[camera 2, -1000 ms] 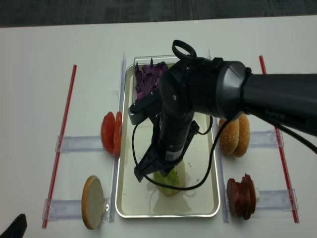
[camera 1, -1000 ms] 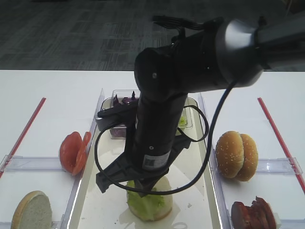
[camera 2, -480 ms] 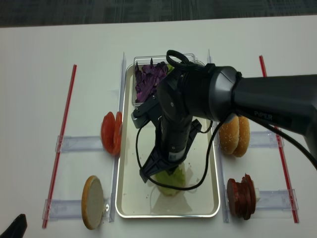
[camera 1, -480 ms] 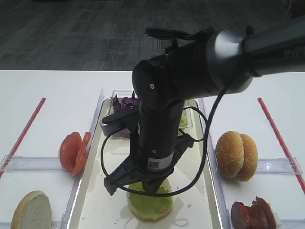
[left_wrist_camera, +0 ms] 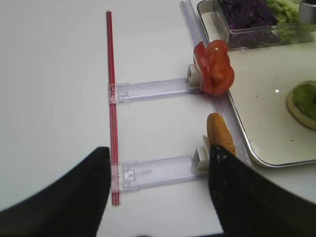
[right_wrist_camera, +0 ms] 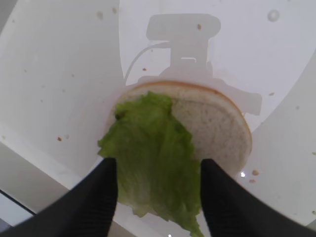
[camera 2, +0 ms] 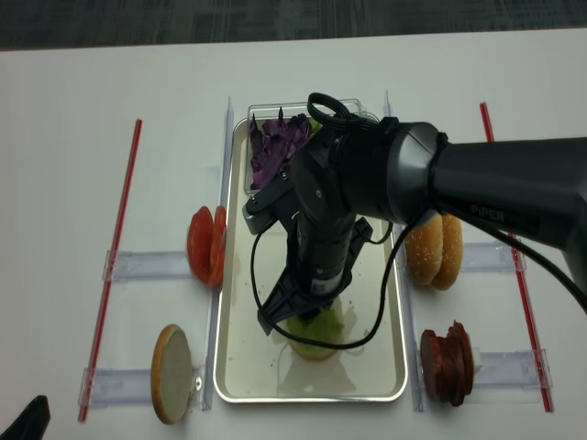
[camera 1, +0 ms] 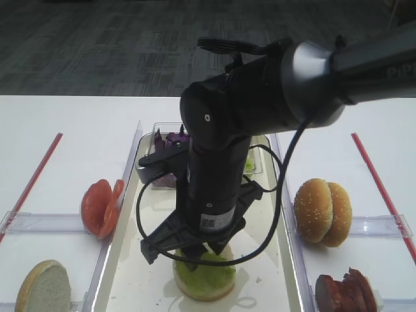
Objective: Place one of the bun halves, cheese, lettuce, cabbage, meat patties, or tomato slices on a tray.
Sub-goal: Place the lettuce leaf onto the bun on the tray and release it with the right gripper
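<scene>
On the cream tray (camera 2: 240,367) lies a bun half (right_wrist_camera: 217,123), cut face up, with a light-green lettuce leaf (right_wrist_camera: 150,158) spread over it. My right gripper (right_wrist_camera: 158,197) hovers just above it, open, a finger on each side of the leaf and nothing pinched. From the high view the gripper (camera 1: 192,255) stands over the lettuce (camera 1: 205,276). My left gripper (left_wrist_camera: 158,192) is open and empty over the bare table, near a bun half (left_wrist_camera: 219,136) standing on edge and the tomato slices (left_wrist_camera: 215,66). Purple cabbage (camera 2: 275,147) sits in a clear tub.
Two sesame buns (camera 2: 436,252) and the meat patties (camera 2: 447,362) stand in clear holders right of the tray. Red strips (camera 2: 115,257) (camera 2: 518,275) run along both sides. The right arm and its looped cable (camera 1: 279,188) cover much of the tray.
The right gripper has opened and let go of the lettuce, which now lies flat on the bun half. The arm has shifted slightly toward the tray's near end.
</scene>
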